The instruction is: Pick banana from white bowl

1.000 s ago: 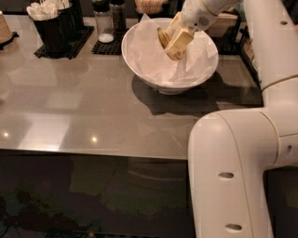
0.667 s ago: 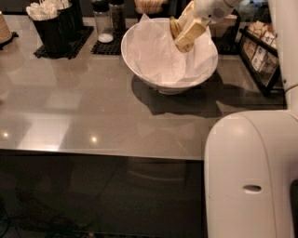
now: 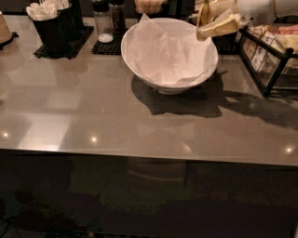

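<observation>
The white bowl (image 3: 139, 65) stands on the grey counter at the back, right of middle. Crumpled white paper (image 3: 163, 53) lines it, and no banana shows inside it. My gripper (image 3: 207, 25) is above the bowl's right rim, near the top of the view, with its pale yellow fingers (image 3: 221, 27) pointing left and down. A thin, darker yellow-brown curved piece, the banana (image 3: 204, 13), stands upright in the fingers, clear of the bowl. Part of it is hidden by the fingers.
A black caddy with white utensils (image 3: 51, 23) and shakers on a black mat (image 3: 108, 25) stand at the back left. A black wire rack with packets (image 3: 272, 51) stands at the right. A brown cup (image 3: 3, 28) is at the far left edge.
The gripper has risen out of the bowl and moved right, carrying the yellow piece with it. The large white arm no longer fills the lower right.
</observation>
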Robot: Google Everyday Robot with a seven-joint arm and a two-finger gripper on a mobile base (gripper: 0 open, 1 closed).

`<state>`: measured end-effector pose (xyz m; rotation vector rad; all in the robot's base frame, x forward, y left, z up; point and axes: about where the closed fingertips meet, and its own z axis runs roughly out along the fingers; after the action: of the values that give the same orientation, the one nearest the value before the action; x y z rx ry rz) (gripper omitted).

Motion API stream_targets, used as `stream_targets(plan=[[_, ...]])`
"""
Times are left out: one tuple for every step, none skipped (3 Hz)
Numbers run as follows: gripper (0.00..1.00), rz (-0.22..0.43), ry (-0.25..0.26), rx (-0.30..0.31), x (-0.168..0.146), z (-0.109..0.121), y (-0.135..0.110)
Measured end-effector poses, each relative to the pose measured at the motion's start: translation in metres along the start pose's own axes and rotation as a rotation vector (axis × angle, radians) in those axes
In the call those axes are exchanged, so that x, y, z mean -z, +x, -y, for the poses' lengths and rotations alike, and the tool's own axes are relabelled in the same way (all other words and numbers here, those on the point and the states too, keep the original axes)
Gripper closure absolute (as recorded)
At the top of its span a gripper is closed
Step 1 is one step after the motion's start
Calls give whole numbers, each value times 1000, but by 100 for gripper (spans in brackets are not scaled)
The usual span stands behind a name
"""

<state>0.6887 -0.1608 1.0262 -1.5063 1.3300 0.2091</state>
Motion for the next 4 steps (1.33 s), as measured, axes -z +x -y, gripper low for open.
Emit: stream_targets(plan=[[100, 114, 136, 8, 39, -14, -15], [100, 186, 138, -65, 39, -60, -3], [100, 233, 85, -153, 22, -101, 13], [100, 192, 92, -195, 32, -139, 17]])
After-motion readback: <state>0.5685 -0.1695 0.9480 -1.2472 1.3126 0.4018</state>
